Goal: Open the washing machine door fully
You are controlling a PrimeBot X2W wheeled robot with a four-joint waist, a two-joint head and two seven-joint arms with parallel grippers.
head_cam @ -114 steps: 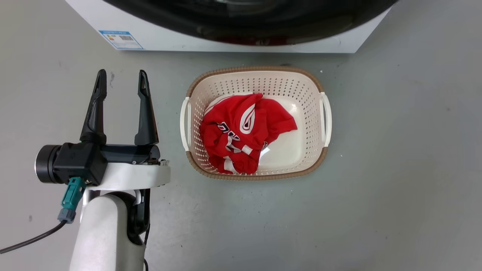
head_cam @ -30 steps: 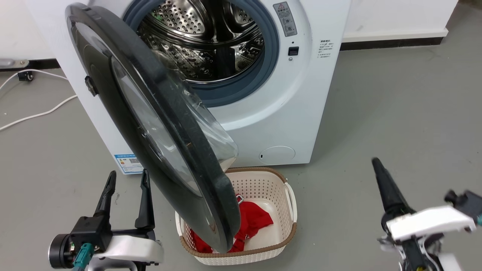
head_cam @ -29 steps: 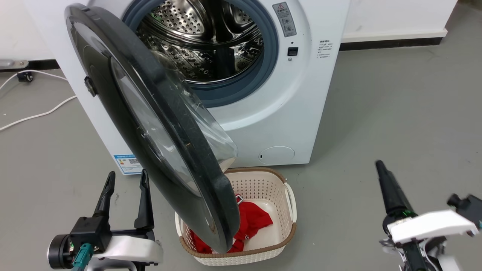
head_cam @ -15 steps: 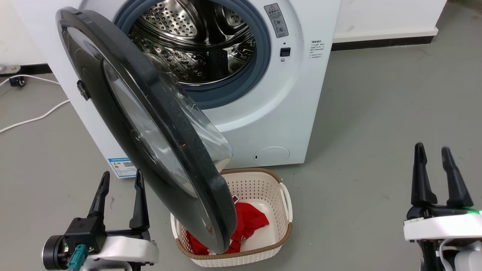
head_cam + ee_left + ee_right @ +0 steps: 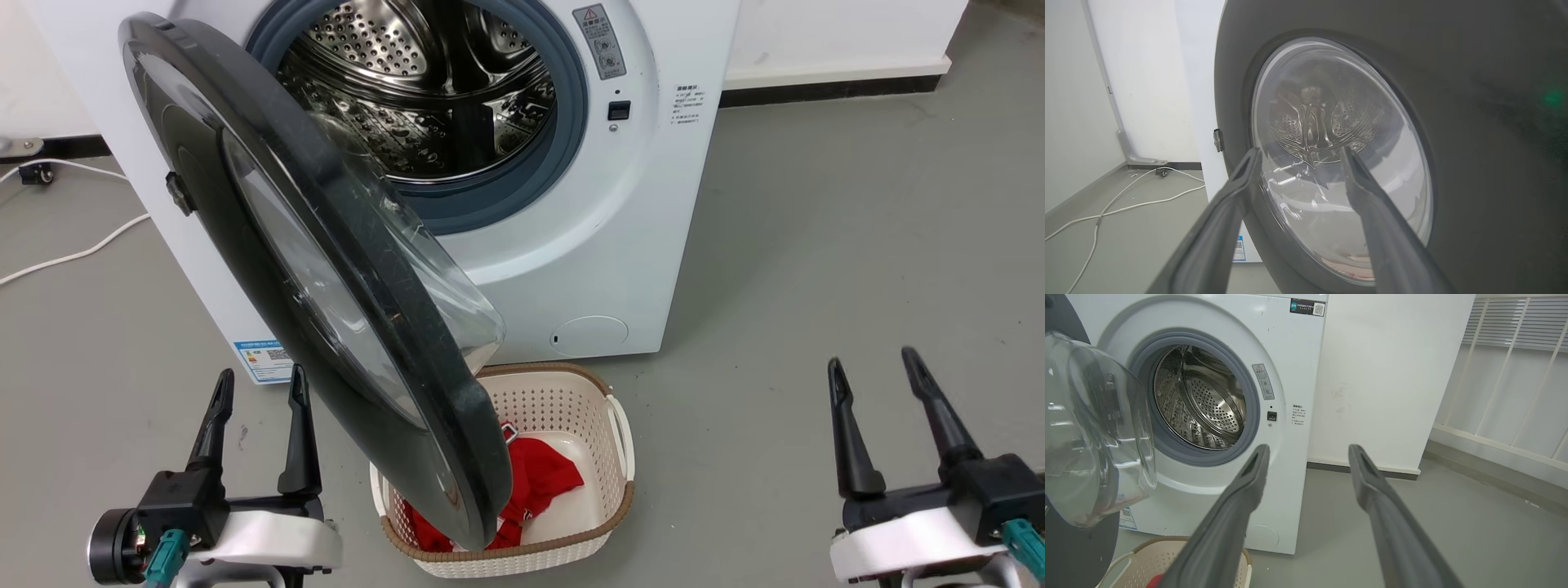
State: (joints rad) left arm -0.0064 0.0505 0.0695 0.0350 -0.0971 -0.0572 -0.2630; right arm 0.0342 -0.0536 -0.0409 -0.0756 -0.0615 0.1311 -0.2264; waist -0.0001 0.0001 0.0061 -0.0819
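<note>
Large round glossy black washing machine door [image 5: 326, 278] stands partly open, hinged on the left side of the white front-loading washing machine [image 5: 588, 269] and angled out across the front. Its bulging clear glass bowl faces the opening. The door's lower free edge hangs over the left half of the cream perforated plastic basket with a brown woven rim [image 5: 629, 490]; whether it touches the rim, can't tell. A crumpled red garment [image 5: 547, 482] lies in the basket. The perforated steel drum [image 5: 424, 90] is exposed and shiny, ringed by a smooth grey rubber gasket [image 5: 563, 139]. Left gripper [image 5: 261, 374] sits low just left of the door's bottom rim, fingers spread wide and holding nothing; in the left wrist view they point at the door's outer face, not touching. Right gripper [image 5: 870, 359] is well apart from door and machine, right of the basket, fingers also spread and empty. Matte grey floor [image 5: 816, 245] is open to the right. A white cable [image 5: 73, 253] snakes across the floor left of the machine.
</note>
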